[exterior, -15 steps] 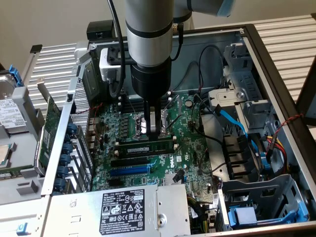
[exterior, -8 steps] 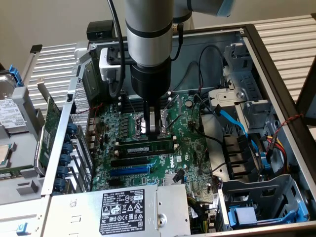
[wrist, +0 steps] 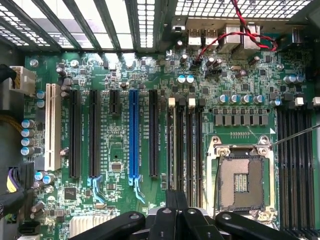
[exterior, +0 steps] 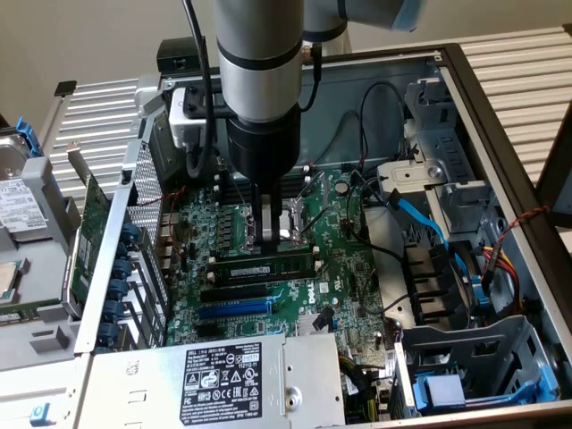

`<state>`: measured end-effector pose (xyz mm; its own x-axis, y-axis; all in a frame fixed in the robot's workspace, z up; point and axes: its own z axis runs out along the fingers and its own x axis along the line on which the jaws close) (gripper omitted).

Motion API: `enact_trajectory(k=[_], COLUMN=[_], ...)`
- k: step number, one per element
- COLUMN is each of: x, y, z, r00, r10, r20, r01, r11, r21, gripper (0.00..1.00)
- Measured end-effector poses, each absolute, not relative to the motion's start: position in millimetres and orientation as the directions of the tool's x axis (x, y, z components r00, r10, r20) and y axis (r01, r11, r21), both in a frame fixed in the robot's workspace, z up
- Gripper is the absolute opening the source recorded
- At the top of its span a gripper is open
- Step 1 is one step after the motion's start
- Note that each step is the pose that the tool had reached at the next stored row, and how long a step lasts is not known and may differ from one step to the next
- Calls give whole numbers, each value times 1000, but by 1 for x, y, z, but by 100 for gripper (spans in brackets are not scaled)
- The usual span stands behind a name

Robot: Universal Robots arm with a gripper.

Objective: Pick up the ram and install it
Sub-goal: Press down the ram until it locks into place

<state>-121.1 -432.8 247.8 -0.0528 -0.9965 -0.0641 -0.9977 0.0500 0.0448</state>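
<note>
Long, narrow green circuit-board RAM stick w/ row of black chips (exterior: 261, 268): in exterior view it lies lengthwise across the green motherboard (exterior: 340, 268), running from that view's left to right, approx. level, on its long edge. Sits betw. the CPU socket area and the black expansion slots, just above the blue slot (exterior: 234, 308). Its middle is directly under the arm's black fingertips; contact there can't be made out.

Green motherboard (exterior: 340, 259) on the open computer case's (exterior: 500, 134) floor — ram (exterior: 264, 266) standing on its long edge just beside the CPU socket (exterior: 290, 228).
</note>
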Motion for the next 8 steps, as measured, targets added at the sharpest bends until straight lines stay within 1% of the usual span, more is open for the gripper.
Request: enact_trajectory(k=[8], x=[-127], y=[-433], z=[241], r00=[-53], r10=[-997], r20=[-64], r01=[-998], r11=[50], r21=[45], gripper=[11])
